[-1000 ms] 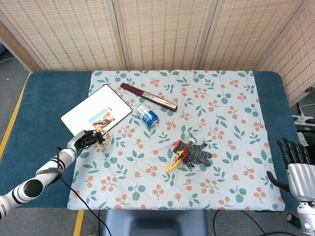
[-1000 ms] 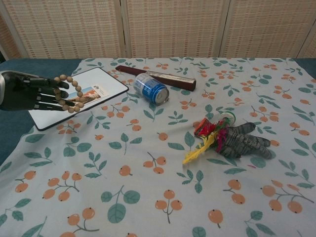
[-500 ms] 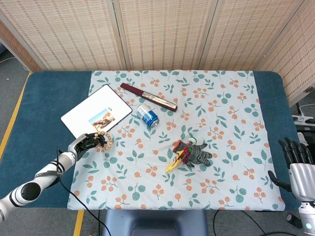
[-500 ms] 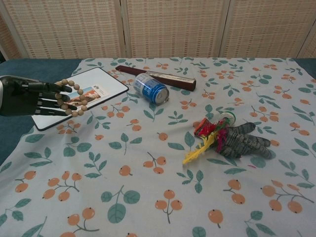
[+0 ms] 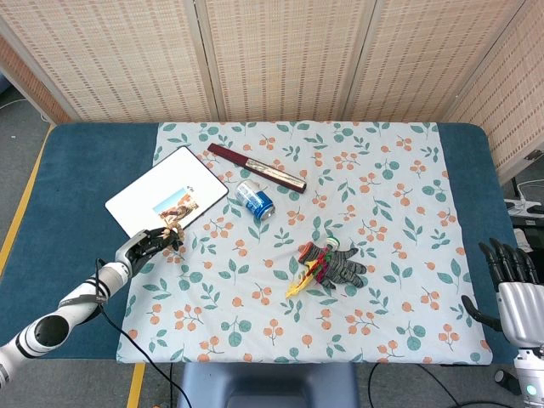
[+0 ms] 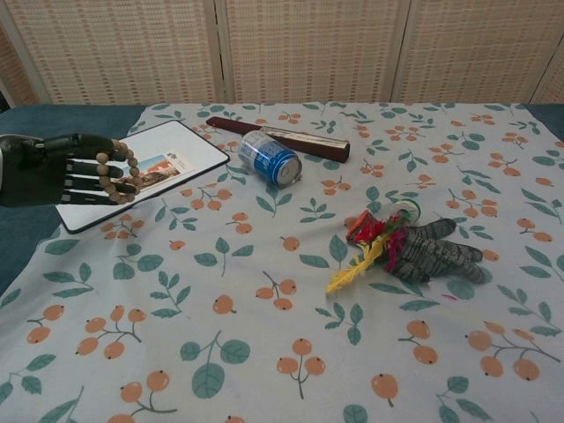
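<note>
Right hand [image 5: 512, 289] at the near right edge of the surface [image 5: 93, 161], off the floral cloth [image 5: 382, 212]; fingers level and apart, nothing held, visible in the head view only.

Left hand [image 6: 53, 169] at the near left, above the cloth's left border; fingers extended roughly level, pointing toward the centre of the cloth. Bead bracelet [image 6: 119, 172] looped over those fingers and carried by them, hanging in a short loop with long axis close to vertical, just in front of the near corner of the white tablet [image 5: 166, 200]. No contact with the tablet.

Mid-cloth, right of centre: grey knit glove [image 6: 436, 256] lying flat, fingers pointing right, with a bundle of red and yellow feathers [image 6: 366, 251] against its left end.

Further back: blue can [image 6: 270, 158] on its side, long axis diagonal. Behind it, a dark red folded fan [image 6: 278, 137], long axis left to right, well apart from the left hand.
</note>
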`<state>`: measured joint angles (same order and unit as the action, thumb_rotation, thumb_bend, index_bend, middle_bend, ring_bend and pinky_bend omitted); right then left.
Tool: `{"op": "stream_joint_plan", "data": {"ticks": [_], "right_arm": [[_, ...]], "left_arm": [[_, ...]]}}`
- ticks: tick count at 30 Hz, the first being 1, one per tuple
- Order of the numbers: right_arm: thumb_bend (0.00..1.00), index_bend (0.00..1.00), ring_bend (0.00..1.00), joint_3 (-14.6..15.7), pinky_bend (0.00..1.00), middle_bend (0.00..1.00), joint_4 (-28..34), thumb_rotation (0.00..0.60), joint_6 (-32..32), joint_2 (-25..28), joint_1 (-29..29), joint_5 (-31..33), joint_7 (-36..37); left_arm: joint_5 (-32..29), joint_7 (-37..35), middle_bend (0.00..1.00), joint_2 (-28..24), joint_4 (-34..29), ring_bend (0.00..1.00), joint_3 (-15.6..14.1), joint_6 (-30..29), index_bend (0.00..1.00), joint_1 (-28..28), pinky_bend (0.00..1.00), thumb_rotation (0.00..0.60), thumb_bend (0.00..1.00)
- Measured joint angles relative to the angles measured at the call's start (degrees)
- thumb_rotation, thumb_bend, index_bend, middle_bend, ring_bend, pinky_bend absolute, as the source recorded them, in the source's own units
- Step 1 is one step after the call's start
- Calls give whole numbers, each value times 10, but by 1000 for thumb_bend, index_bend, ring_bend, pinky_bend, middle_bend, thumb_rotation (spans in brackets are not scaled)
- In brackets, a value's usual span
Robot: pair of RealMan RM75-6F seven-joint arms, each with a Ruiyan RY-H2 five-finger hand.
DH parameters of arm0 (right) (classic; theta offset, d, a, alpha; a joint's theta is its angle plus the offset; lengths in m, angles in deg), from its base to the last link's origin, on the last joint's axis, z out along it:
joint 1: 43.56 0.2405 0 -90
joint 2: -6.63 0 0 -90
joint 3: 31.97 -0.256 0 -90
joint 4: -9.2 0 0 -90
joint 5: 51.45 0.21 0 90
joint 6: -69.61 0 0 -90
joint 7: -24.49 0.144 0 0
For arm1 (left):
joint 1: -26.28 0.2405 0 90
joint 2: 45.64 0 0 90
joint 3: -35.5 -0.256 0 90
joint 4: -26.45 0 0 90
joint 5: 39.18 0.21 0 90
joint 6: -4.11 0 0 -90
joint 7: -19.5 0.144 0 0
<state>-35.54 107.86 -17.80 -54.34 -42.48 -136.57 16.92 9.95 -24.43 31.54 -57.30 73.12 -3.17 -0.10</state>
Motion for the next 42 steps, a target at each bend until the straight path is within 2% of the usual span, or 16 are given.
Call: {"op": "stream_joint_plan", "data": {"ticks": [2, 6, 9, 12, 14, 18, 21, 29, 35, 38, 42], "right_arm": [[196, 0, 0, 0, 0, 0, 1, 513, 1, 1, 0, 1, 0], [196, 0, 0, 0, 0, 0, 1, 513, 1, 1, 0, 1, 0], [196, 0, 0, 0, 0, 0, 1, 512, 1, 1, 0, 2, 0], [195, 0, 0, -1, 0, 0, 1, 514, 0, 1, 0, 2, 1], [196, 0, 0, -1, 0, 0, 1, 514, -1, 1, -1, 2, 1], [196, 0, 0, -1, 0, 0, 1, 514, -1, 2, -1, 1, 1], [195, 0, 0, -1, 0, 0, 2, 514, 0, 2, -1, 1, 2], [195, 0, 0, 0, 0, 0, 3, 514, -3, 3, -2, -1, 2], [196, 0, 0, 0, 0, 0, 3, 513, -4, 3, -2, -4, 2], [196, 0, 0, 0, 0, 0, -1, 512, -7, -1, -1, -10, 0], [196, 0, 0, 2, 0, 0, -3, 512, -6, -2, -1, -12, 1]], "left_arm": [[-3, 0, 588, 0, 0, 272, -1, -3, 569, -1, 0, 295, 436], [-8, -1, 594, 0, 0, 272, -4, -6, 605, -3, 0, 264, 441], [-11, 3, 597, -2, 1, 272, -9, -1, 614, -8, 0, 254, 497], [-8, 10, 598, -5, 1, 273, -13, 1, 610, -11, 0, 303, 595], [-7, 13, 598, -6, 1, 273, -15, 1, 607, -12, 0, 385, 677], [-1, 22, 597, -8, -1, 272, -17, 0, 595, -12, 0, 549, 715], [-1, 24, 596, -7, -2, 272, -18, -3, 595, -12, 0, 588, 725], [0, 29, 600, -9, -4, 280, -23, -7, 595, -12, 0, 600, 894], [29, 53, 572, -10, -15, 281, -28, -31, 557, -7, 0, 600, 837], [69, 93, 556, -4, -15, 275, -43, -76, 544, -4, 0, 600, 829], [123, 161, 543, 17, -13, 271, -80, -186, 516, 4, 0, 600, 785]]}}
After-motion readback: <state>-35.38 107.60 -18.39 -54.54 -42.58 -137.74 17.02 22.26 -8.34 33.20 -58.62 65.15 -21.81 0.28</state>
